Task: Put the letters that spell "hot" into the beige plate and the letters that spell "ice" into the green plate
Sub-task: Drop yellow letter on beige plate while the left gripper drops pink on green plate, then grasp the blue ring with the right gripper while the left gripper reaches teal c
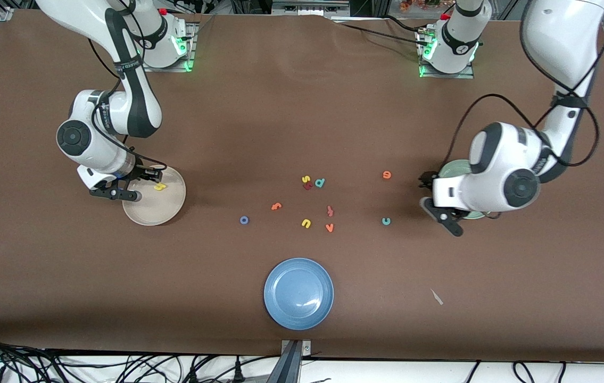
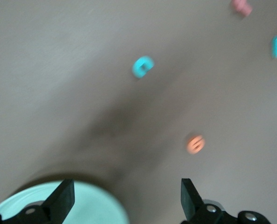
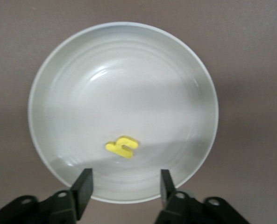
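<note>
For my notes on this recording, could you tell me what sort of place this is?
Probably a robotics lab: two arms bolted to a brown table, loose cables along its edge, foam letters and plates as test props.

We are seeing bare table lying all around the blue plate, loose letters crowding the middle farther from the camera than it, the teal c and orange e sitting apart with room around them
</note>
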